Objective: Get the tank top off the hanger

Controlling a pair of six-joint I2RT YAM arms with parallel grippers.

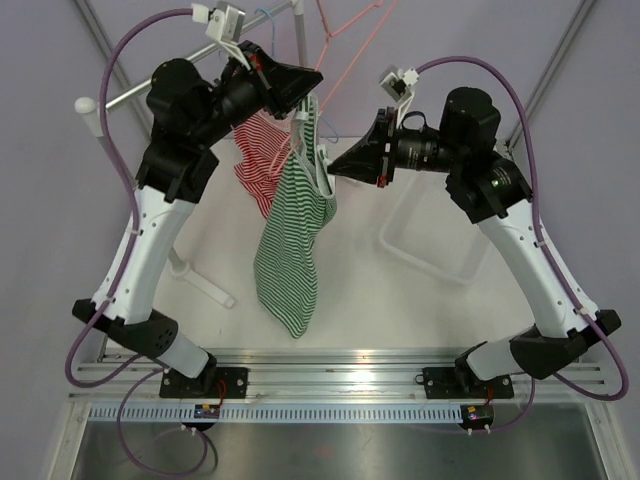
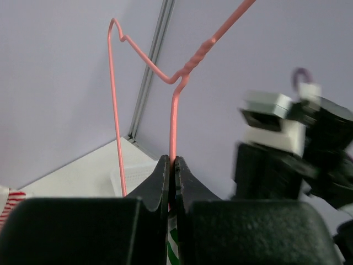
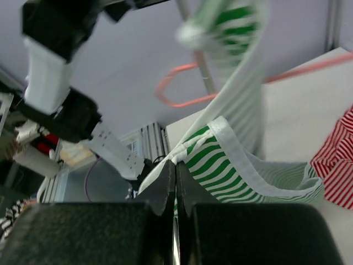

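A green-and-white striped tank top (image 1: 290,230) hangs from a pink wire hanger (image 1: 340,40) above the table. My left gripper (image 1: 312,82) is shut on the hanger's wire (image 2: 172,110), with a bit of striped cloth below the jaws. My right gripper (image 1: 335,165) is shut on the tank top's white-trimmed edge (image 3: 220,138), pinching it just right of the hanging cloth. In the right wrist view the strap (image 3: 231,33) runs up over the hanger (image 3: 176,94).
A red-and-white striped garment (image 1: 258,160) lies behind the tank top. A white rack post (image 1: 90,110) with its foot (image 1: 205,285) stands left. A clear plastic bin (image 1: 440,240) sits at the right. A metal rail (image 1: 170,70) crosses the front.
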